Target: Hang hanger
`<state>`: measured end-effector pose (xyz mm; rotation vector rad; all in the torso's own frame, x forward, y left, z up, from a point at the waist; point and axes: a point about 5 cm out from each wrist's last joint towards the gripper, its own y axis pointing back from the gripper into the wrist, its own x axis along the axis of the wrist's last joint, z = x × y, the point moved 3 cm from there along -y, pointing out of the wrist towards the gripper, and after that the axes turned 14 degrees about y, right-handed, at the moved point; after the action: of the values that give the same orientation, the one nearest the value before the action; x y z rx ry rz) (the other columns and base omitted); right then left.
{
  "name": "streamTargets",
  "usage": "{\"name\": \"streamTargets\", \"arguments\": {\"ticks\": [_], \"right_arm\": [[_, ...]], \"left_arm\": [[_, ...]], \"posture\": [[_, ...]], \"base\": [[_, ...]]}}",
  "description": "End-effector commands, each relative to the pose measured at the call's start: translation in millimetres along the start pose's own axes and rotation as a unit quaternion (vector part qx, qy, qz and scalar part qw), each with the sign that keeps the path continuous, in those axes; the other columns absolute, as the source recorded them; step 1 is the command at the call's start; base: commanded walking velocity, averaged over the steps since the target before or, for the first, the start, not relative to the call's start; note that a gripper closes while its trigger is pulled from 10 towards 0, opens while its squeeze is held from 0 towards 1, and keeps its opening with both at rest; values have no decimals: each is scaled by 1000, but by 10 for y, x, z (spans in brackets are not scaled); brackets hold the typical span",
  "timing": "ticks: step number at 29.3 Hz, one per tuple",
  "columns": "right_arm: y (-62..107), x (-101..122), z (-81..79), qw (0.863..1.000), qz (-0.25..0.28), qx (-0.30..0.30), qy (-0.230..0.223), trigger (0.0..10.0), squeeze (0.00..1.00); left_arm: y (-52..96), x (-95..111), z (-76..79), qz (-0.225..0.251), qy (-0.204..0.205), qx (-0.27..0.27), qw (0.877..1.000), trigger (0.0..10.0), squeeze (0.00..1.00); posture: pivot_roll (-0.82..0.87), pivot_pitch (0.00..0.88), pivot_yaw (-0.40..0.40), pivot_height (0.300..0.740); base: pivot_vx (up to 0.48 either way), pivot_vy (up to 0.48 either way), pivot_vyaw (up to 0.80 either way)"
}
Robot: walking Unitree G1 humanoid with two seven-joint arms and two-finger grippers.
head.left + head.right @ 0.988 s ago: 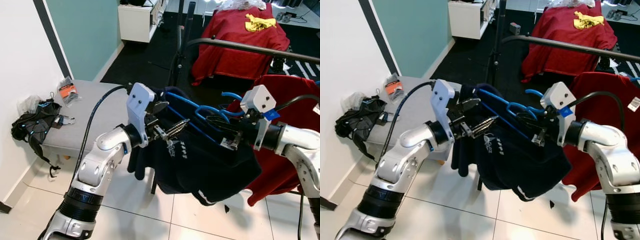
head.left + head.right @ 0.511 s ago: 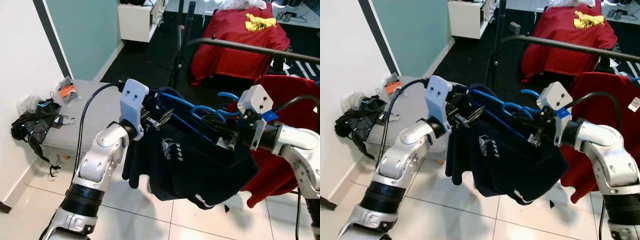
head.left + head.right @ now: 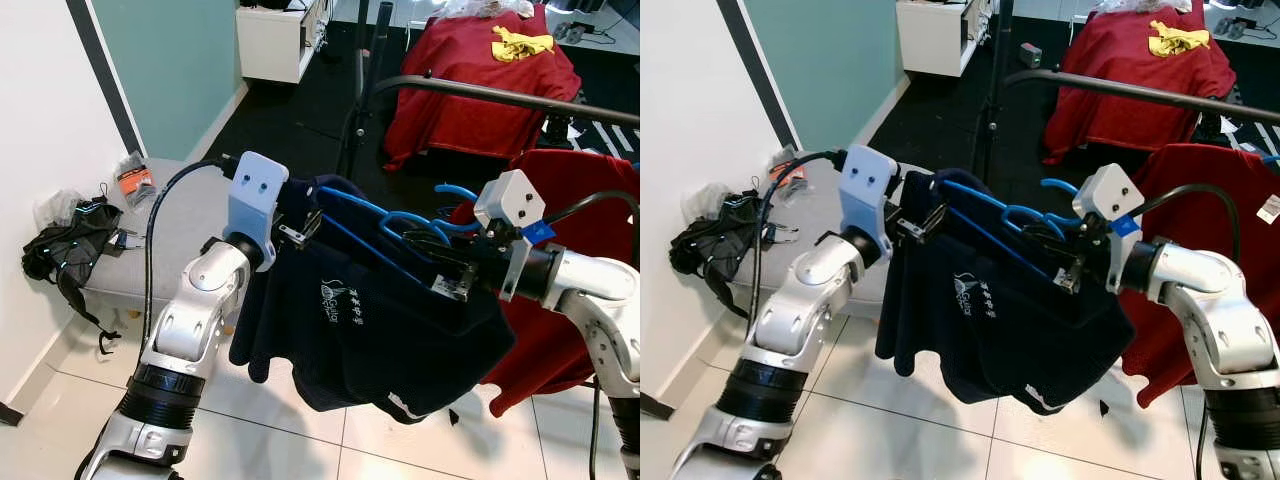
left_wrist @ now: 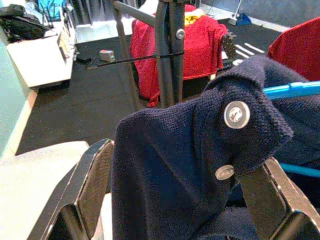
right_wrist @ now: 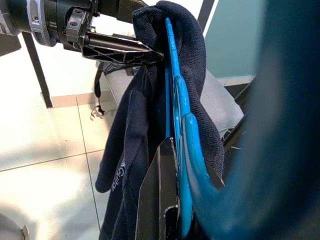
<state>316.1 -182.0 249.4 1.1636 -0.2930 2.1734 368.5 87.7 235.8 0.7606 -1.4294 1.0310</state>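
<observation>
A navy shirt (image 3: 380,320) hangs draped on a blue plastic hanger (image 3: 362,243), held in the air between my two arms. My left gripper (image 3: 303,226) is open around the shirt's shoulder near the collar. In the left wrist view the fabric with its snap buttons (image 4: 235,114) fills the gap between the fingers (image 4: 92,185). My right gripper (image 3: 440,268) is shut on the hanger just below its hook (image 3: 455,190). The black clothes rail (image 3: 500,95) runs above and behind, apart from the hook.
A red garment (image 3: 575,200) hangs from the rail at the right. The rail's upright pole (image 3: 360,100) stands behind the shirt. A grey bench (image 3: 190,220) with a black bag (image 3: 70,245) lies to the left by the white wall. Red-covered furniture (image 3: 470,70) stands at the back.
My left gripper has moved to the left, from the shirt's front to its shoulder, and is open around the fabric. The shirt now spreads further left. The right gripper has barely moved.
</observation>
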Motion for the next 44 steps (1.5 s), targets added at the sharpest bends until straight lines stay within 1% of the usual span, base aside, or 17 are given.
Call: {"name": "streamTargets", "arguments": {"ticks": [1, 8, 9, 12, 13, 14, 15, 19, 24, 27, 32, 35, 38, 40, 41, 42, 44], "right_arm": [[15, 100, 47, 1000, 18, -6, 16, 0, 0], [9, 111, 23, 1000, 22, 0, 15, 0, 0], [6, 115, 13, 1000, 23, 2, 14, 0, 0], [1, 122, 2, 1000, 25, 4, 13, 0, 0], [-1, 123, -3, 1000, 26, 5, 12, 0, 0], [-1, 123, -3, 1000, 26, 5, 12, 0, 0], [-3, 122, -15, 1000, 26, 7, 11, 0, 0], [-3, 118, -39, 1000, 27, 11, 9, 0, 0], [2, 106, -99, 999, 27, 22, 4, 0, 0], [-2, 99, -125, 999, 27, 27, 1, 0, 0], [1, 70, -186, 999, 20, 42, -4, 0, 0], [16, 32, -215, 999, 8, 48, -9, 0, 0], [62, -64, -293, 998, -21, 63, -15, 0, 0], [62, -64, -293, 998, -21, 63, -15, 0, 0], [86, -145, -354, 996, -46, 77, -10, 0, 0], [86, -145, -354, 996, -46, 77, -10, 0, 0], [127, -239, -470, 992, -73, 100, -12, 0, 0]], "left_arm": [[29, -114, -49, -19, -15, 14, 1000, 10000, 0], [3, -100, -49, -11, -12, 23, 1000, 10000, 0], [-13, -89, -41, -7, -8, 26, 1000, 8118, 0], [-37, -70, -22, -1, -1, 29, 1000, 8118, 0], [-57, -49, 0, 5, 1, 30, 1000, 2549, 0], [-57, -49, 0, 5, 1, 30, 1000, 2549, 0], [-79, -29, 30, 11, 3, 29, 1000, 0, 0], [-113, 6, 67, 21, 6, 32, 999, 0, 0], [-131, 27, 61, 28, 11, 38, 999, 0, 0], [-128, 30, 43, 29, 10, 40, 999, 0, 0], [-125, 69, -53, 37, 4, 57, 998, 0, 0], [-127, 93, -104, 41, -1, 65, 997, 0, 0], [-126, 116, -148, 45, -6, 71, 996, 0, 0], [-126, 116, -148, 45, -6, 71, 996, 0, 0], [-125, 116, -161, 45, -8, 72, 996, 0, 0], [-125, 116, -161, 45, -8, 72, 996, 0, 0], [-121, 95, -167, 43, -9, 73, 996, 0, 0]], "posture": [[24, 165, -10, 740], [20, 162, -8, 740], [19, 159, -7, 740], [19, 159, -7, 740], [19, 159, -11, 740], [19, 159, -11, 740], [17, 162, -11, 740], [15, 162, -10, 740], [13, 164, -10, 740], [15, 166, -8, 740], [16, 166, -8, 740], [15, 167, -10, 740], [15, 167, -10, 740], [15, 167, -10, 740], [10, 169, -10, 740], [10, 169, -10, 740], [4, 172, -8, 740]], "base": [[0, 0, 0], [0, 0, 0], [0, 0, 0], [0, 0, 0], [0, 0, 0], [0, 0, 0], [0, 0, 0], [0, 0, 0], [0, 0, 0], [0, 0, 0], [0, 0, 0], [0, 0, 0], [0, 0, 0], [0, 0, 0], [0, 0, 0], [0, 0, 0], [0, 0, 0]]}}
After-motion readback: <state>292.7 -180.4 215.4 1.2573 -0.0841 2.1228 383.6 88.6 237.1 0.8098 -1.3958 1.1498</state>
